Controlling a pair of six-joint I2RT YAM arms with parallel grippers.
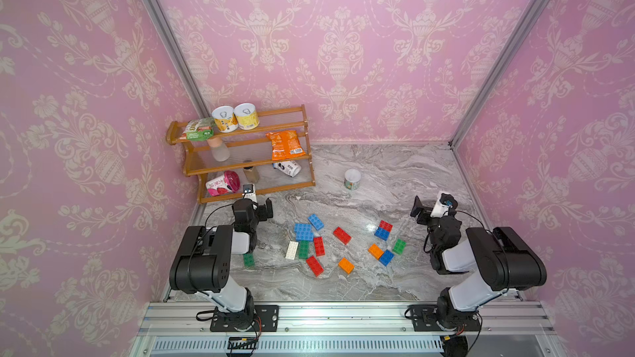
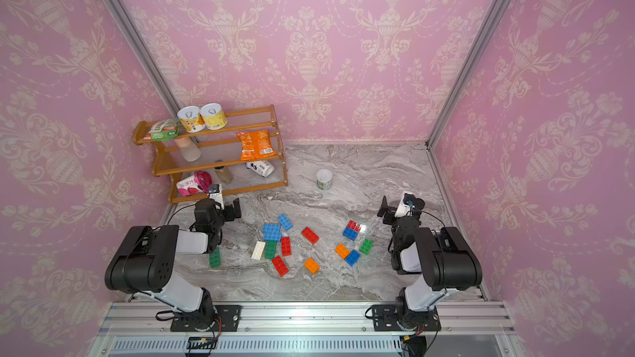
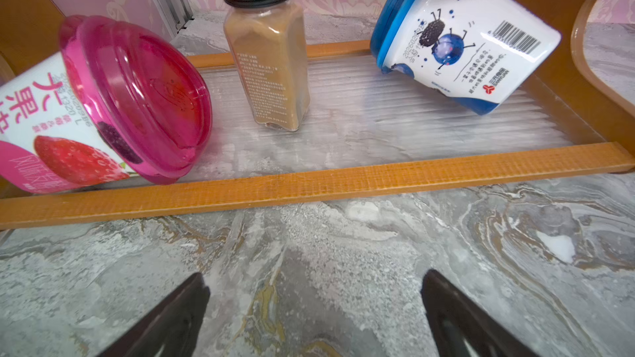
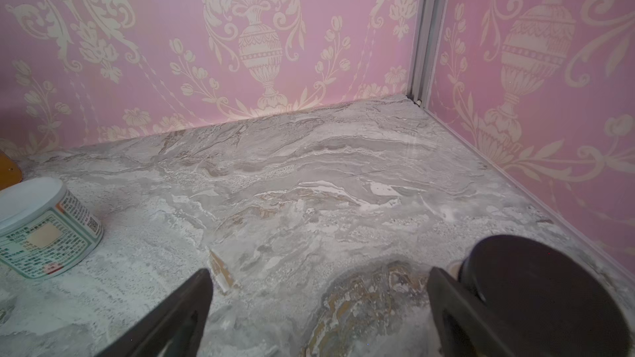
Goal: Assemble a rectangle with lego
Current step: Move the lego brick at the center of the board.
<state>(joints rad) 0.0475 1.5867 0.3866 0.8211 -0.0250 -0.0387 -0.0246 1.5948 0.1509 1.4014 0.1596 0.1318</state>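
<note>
Fifteen chunky studded plastic lego bricks [image 1: 342, 235] lie loose on the grey marble-patterned bench [image 1: 395, 173], between the two arms in both top views. By colour they appear to be five blue, four red, three green, two orange and one white brick [image 1: 291, 250]. Nine crowd the left half, and some of these touch. One green brick [image 1: 248, 259] sits apart, partly hidden under the left arm. Five more sit nearer the right arm, and among them a square red brick [image 1: 385, 225] touches a square blue brick [image 1: 381, 233].

The left tool [image 3: 314, 279] is spread with nothing between its fingers. It is over bare bench and faces the three-tier wooden rack [image 3: 309, 183], whose lowest shelf holds three containers. The right tool [image 4: 319, 276] is likewise spread and holds nothing. One black-lidded round jar [image 4: 41, 228] stands near it.
</note>
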